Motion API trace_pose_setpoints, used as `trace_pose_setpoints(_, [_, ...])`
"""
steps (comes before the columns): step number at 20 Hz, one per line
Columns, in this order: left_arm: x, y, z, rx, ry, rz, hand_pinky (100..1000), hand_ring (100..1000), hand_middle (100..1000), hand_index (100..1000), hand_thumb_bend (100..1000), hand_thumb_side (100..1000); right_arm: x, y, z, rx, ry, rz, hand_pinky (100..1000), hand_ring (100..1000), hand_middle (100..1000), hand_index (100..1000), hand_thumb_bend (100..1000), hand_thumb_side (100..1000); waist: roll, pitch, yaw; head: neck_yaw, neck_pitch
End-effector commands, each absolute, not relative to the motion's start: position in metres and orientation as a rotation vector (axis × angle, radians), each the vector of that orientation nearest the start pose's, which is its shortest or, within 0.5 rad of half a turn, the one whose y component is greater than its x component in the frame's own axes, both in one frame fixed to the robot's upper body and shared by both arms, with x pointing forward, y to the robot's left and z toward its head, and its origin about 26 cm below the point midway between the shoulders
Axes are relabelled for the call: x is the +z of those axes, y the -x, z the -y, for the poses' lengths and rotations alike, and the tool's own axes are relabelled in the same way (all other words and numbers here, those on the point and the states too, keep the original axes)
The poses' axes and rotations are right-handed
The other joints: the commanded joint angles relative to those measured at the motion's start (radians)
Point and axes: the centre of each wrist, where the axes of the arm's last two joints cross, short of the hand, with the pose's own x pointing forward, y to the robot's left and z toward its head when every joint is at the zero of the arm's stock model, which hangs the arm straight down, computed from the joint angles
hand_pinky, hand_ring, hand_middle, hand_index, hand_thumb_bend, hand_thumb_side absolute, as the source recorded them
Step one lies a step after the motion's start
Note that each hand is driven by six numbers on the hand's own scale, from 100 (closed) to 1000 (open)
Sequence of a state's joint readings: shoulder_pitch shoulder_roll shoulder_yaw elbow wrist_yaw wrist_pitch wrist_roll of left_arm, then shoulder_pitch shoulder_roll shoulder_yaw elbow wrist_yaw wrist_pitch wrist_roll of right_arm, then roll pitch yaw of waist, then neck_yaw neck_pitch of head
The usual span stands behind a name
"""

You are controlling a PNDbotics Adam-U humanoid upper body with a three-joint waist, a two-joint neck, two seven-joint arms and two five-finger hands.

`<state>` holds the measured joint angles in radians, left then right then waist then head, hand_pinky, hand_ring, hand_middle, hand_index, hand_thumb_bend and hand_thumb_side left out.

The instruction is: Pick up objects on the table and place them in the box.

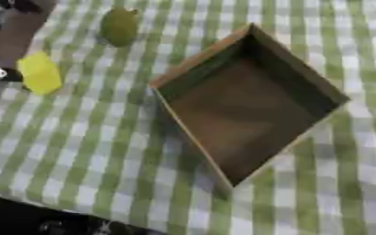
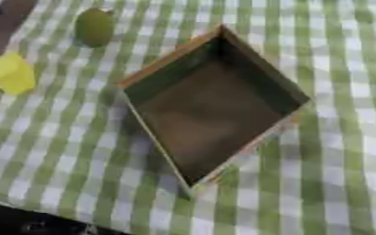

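No text, label, brand, number or sign can be read on the box (image 1: 247, 108), on the yellow object (image 1: 40, 72), on the green fruit (image 1: 119, 26), or on the checked cloth (image 1: 87, 147) covering the surface.

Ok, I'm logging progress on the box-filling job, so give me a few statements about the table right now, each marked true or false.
1. The box is empty. True.
2. The yellow object lies inside the box. False: it lies on the checked cloth, left of the box.
3. The green rounded object sits on the cloth beyond the box's left corner. True.
4. A robot hand is holding the green rounded object. False: no hand touches it, and neither hand can be made out in either view.
5. The cloth is plain white. False: it is checked green and white.
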<state>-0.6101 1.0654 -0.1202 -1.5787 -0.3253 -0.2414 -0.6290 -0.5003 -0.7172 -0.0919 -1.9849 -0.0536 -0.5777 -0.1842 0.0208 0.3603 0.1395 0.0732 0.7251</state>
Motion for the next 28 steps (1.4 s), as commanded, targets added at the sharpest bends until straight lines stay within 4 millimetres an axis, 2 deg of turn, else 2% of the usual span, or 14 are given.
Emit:
trace_pose_setpoints(1, [0.330, -0.341, -0.392, -1.747, -0.910, 1.362, 873, 855, 811, 915, 644, 257, 0.323, -0.291, 0.313, -0.650, -0.383, -3.021, 888, 583, 572, 823, 100, 470, 0.000, -0.026, 0.003, 0.003, 0.007])
trace_pose_setpoints(11, [0.316, -0.345, -0.394, -1.700, -0.917, 1.278, 875, 855, 792, 941, 686, 364, 0.322, -0.291, 0.313, -0.651, -0.381, -3.025, 889, 585, 571, 823, 100, 470, 0.001, -0.028, 0.005, 0.004, 0.011])
trace_pose_setpoints(18, [0.298, -0.353, -0.396, -1.506, -0.974, 1.298, 856, 846, 780, 927, 631, 395, 0.322, -0.292, 0.312, -0.654, -0.373, -3.027, 889, 583, 571, 823, 100, 470, 0.001, -0.030, 0.006, 0.010, 0.006])
trace_pose_setpoints(28, [0.294, -0.359, -0.393, -1.439, -0.952, 1.264, 867, 862, 799, 926, 634, 440, 0.321, -0.292, 0.313, -0.651, -0.373, -3.030, 890, 588, 571, 823, 100, 470, 0.004, -0.029, 0.003, 0.016, 0.001])
